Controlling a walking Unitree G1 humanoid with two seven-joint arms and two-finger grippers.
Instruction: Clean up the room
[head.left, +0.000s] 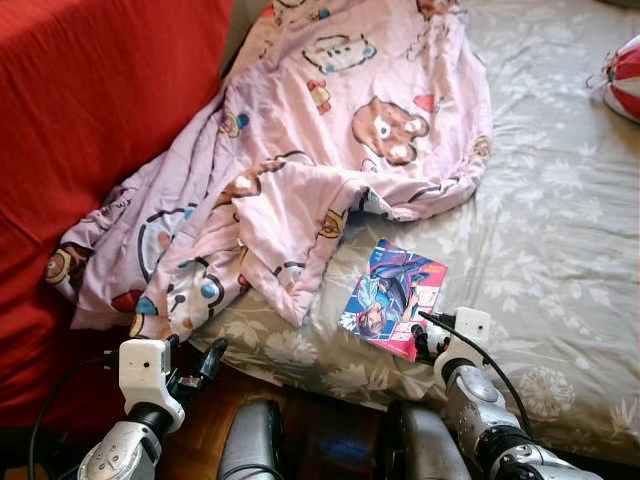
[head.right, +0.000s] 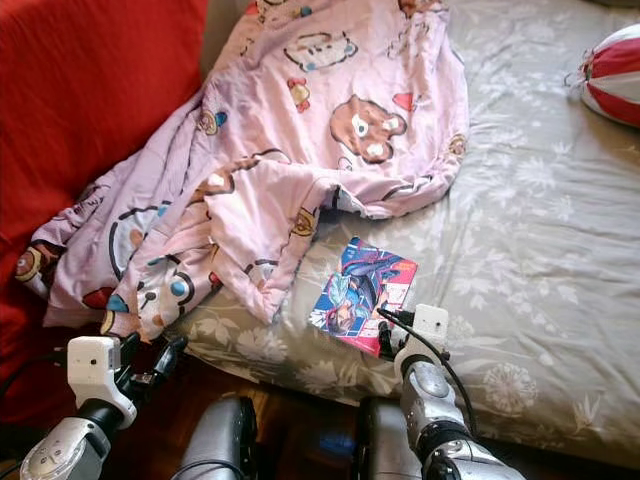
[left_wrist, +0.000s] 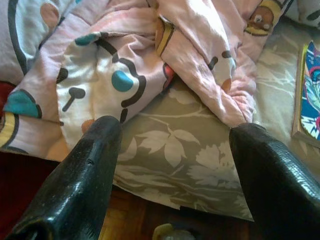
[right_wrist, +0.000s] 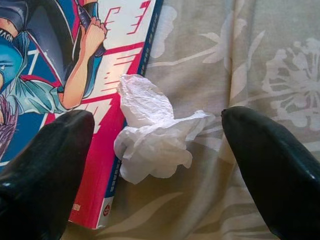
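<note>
Lining up on the crumpled tissue (right_wrist: 152, 131)

I had the right gripper (right_wrist: 155, 150) spread wide and empty, straddling it beside the comic book (head.left: 393, 297) (left gripper (left_wrist: 175, 165) likewise open, idle).

Bed (head.left: 560, 230): grey sheet with pale floral print, occupied 3 o'clock. Red fabric surface (head.left: 90, 120): stood at 9 o'clock. Wooden floor (head.left: 215, 405): dark, at 6 o'clock.

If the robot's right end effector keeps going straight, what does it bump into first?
Probably the crumpled white tissue, lying between the open fingers of the right end effector, half on the comic book's edge and half on the bedsheet.
</note>
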